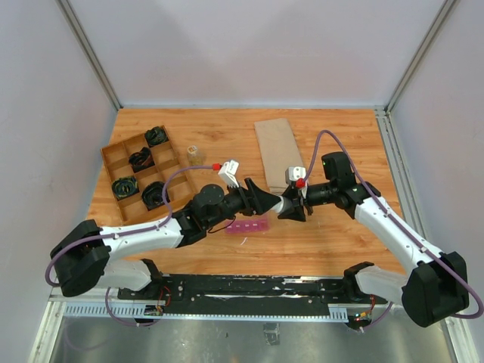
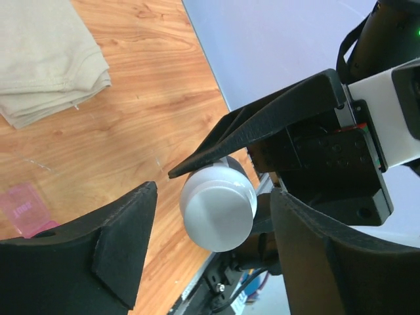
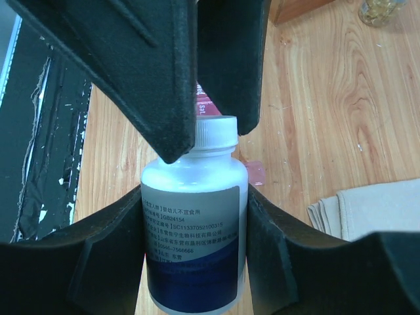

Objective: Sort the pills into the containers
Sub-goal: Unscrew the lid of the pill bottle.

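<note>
— Both grippers on one white bottle (image 3: 194, 220)?
— Yes: the right gripper (image 1: 293, 209) clamps its body, and the left gripper (image 1: 271, 202) has its jaws apart around the cap (image 2: 218, 211). Both wrists show that gap.
— The containers (image 1: 250, 226)?
— On the table beside the left gripper, half hidden behind the cap from the right wrist. Folded cloth (image 1: 275, 147) and wooden tray (image 1: 113, 168) lie beyond.

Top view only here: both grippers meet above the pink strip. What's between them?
Observer: A white bottle with a blue-banded label, clamped between the right gripper fingers.
Operator: Is its cap off yet?
Observer: No, the cap is on. The left gripper has a finger on either side of it, but I cannot tell whether they touch.
</note>
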Robot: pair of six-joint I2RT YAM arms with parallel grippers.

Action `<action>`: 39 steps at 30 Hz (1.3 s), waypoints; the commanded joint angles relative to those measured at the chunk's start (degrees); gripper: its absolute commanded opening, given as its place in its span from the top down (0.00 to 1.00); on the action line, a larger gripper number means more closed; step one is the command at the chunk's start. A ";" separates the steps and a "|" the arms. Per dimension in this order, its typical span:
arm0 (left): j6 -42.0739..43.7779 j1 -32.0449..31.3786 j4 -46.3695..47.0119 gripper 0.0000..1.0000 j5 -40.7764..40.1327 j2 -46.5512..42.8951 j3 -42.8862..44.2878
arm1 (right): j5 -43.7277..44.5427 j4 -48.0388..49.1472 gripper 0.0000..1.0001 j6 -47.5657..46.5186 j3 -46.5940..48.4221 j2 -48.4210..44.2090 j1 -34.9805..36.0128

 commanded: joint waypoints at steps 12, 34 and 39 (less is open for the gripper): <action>10.79 -0.27 -5.67 0.01 -0.12 -9.02 -3.54 | -3.71 -0.52 0.99 0.22 1.52 -0.15 0.26; 67.63 7.89 27.38 0.01 37.18 -7.75 -13.71 | -6.12 -1.95 0.99 -2.28 1.23 -0.53 0.30; 67.75 7.89 25.74 0.10 38.93 -2.97 -9.67 | -6.33 -2.01 0.99 -2.40 1.16 -0.61 0.26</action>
